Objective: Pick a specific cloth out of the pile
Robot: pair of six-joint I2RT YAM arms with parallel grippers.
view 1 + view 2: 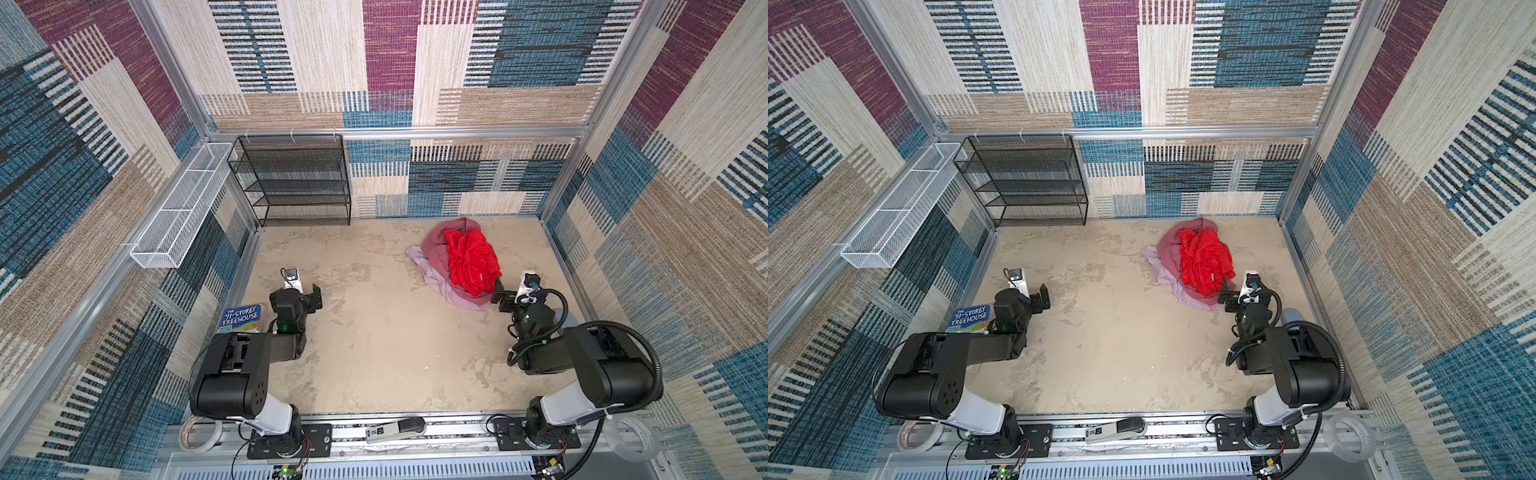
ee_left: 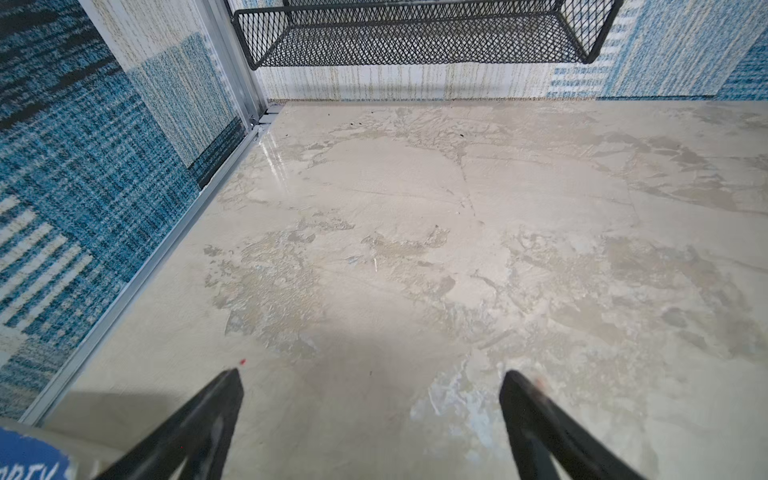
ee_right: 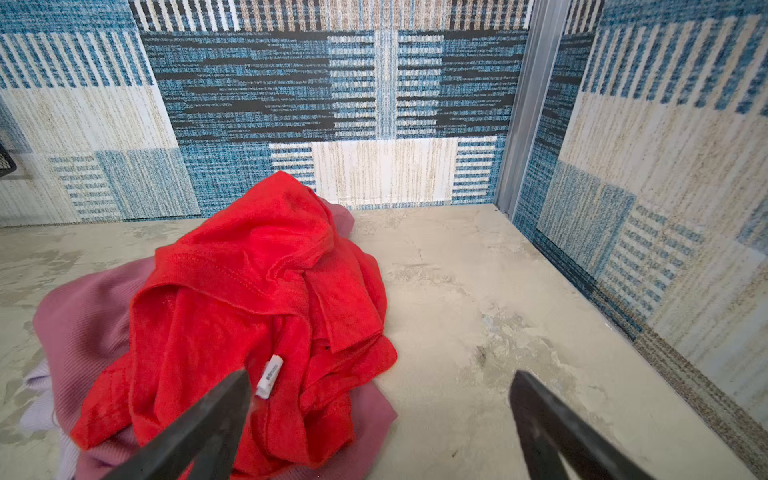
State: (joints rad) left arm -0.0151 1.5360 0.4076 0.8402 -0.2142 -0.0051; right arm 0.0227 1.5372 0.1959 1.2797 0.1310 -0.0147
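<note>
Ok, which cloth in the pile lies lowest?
The pale lilac cloth: only its edge shows, peeking from under the dusty-rose cloth, with the bright red cloth on top.

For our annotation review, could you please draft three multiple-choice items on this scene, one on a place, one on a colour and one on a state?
1. Where does the pile lie on the table?
A. far left corner
B. right half, close to the right gripper
C. middle of the front edge

2. What colour is the top layer of the pile?
A. bright red
B. blue
C. white

3. How do the right gripper's fingers stand?
A. shut on a cloth
B. spread open, gripping nothing
C. shut and empty

Answers:
1 B: both top views show the heap right of centre, beside that gripper.
2 A: the red cloth lies over the dusty-rose cloth.
3 B: the right wrist view shows the fingers wide apart.
</note>
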